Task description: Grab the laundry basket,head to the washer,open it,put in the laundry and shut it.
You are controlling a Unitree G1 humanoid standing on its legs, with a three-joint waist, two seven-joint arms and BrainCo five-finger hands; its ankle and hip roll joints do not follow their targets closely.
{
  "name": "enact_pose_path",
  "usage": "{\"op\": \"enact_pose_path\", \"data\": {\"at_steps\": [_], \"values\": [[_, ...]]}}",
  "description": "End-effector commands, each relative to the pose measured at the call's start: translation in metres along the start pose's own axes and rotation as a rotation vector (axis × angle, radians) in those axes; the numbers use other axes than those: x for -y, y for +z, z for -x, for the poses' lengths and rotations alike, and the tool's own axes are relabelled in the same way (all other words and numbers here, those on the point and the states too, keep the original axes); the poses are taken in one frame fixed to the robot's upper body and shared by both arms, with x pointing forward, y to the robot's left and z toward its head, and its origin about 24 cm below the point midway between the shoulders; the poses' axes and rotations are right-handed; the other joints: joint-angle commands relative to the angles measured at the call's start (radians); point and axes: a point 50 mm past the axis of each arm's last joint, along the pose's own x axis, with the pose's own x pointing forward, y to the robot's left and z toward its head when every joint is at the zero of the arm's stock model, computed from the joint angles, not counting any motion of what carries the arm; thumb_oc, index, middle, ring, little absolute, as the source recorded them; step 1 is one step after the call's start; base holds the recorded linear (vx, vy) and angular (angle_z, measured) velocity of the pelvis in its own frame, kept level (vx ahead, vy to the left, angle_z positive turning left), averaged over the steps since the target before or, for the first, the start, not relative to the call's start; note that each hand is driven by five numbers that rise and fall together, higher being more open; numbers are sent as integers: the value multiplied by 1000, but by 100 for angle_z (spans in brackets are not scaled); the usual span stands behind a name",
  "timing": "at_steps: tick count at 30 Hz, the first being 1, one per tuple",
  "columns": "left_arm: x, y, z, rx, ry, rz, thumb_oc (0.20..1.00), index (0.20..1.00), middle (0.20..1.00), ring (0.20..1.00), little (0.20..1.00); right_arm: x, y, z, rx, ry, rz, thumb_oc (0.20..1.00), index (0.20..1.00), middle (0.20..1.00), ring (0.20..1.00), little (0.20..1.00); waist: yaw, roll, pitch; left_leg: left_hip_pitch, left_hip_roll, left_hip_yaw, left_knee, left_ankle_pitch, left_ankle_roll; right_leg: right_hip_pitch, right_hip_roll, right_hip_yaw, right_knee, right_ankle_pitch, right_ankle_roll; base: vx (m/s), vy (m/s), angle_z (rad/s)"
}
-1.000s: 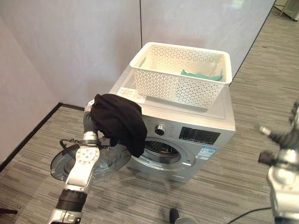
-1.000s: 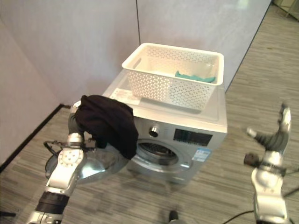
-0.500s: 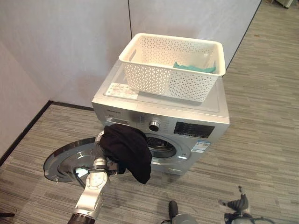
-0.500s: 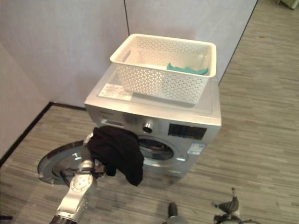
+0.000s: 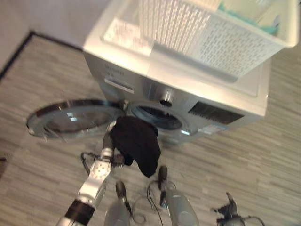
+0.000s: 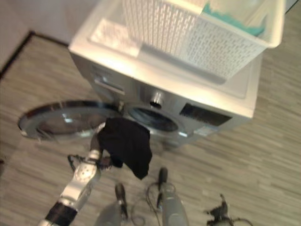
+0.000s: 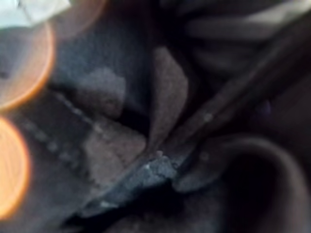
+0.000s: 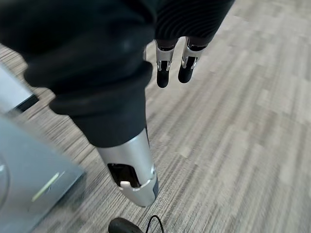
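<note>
Grey striped floor lies around the silver washer, which stands by a pale wall. On its top sits the white basket with a green cloth inside. The round door is swung open to the left, and the drum is dark. The camera now looks more steeply down than half a second ago, so the whole scene has shifted. The left hand is lower and nearer the drum, and the black garment is draped over it; I cannot tell how its fingers are. The garment hangs just before the drum. The right hand is low at the right, fingers straight, holding nothing.
</note>
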Motion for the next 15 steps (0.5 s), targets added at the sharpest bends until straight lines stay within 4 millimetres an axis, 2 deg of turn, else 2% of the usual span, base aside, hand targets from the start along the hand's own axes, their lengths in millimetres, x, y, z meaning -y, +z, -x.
{"op": "enact_pose_path", "data": {"at_steps": [1, 5, 9, 11, 13, 15], "values": [[11, 17, -4, 121, 15, 27, 200, 200, 200, 200, 200, 13, 1, 1, 63, -52, 105, 1000, 1000, 1000, 1000, 1000, -1, 4, -90, -138, 76, -71, 110, -47, -26, -70, -101, 23, 212, -191, 57, -38, 15, -18], [19, 26, -22, 145, 14, 17, 200, 200, 200, 200, 200, 10, 19, -4, 121, -56, 128, 1000, 1000, 1000, 1000, 1000, -10, -3, -78, -249, 71, -92, 190, -74, -3, -189, -100, 52, 287, -204, 48, -123, 12, -12], [27, 27, -33, 130, 4, 18, 200, 200, 200, 200, 200, 8, 22, -4, 121, -62, 105, 1000, 1000, 1000, 1000, 1000, -23, -3, -82, -316, 66, -106, 211, -77, 4, -249, -104, 55, 309, -212, 41, -51, -28, 7], [29, 38, -46, 155, 7, -1, 200, 200, 200, 200, 200, 8, 21, -2, 122, -75, 90, 1000, 1000, 1000, 1000, 1000, -42, -2, -87, -384, 63, -120, 214, -66, 1, -313, -106, 54, 331, -224, 36, -41, -80, 14], [28, 44, -49, 180, 8, -18, 200, 200, 200, 200, 200, 9, 23, -1, 140, -78, 103, 1000, 1000, 1000, 1000, 1000, -48, 0, -86, -410, 64, -124, 220, -63, -1, -338, -110, 55, 341, -227, 35, -10, -42, 13], [21, 62, -59, 239, 47, -38, 200, 200, 200, 200, 200, 16, 37, 0, 246, -106, 209, 1000, 1000, 1000, 1000, 1000, -62, 1, -86, -462, 64, -129, 229, -60, -5, -390, -108, 64, 359, -233, 31, -40, -53, 7]]}}
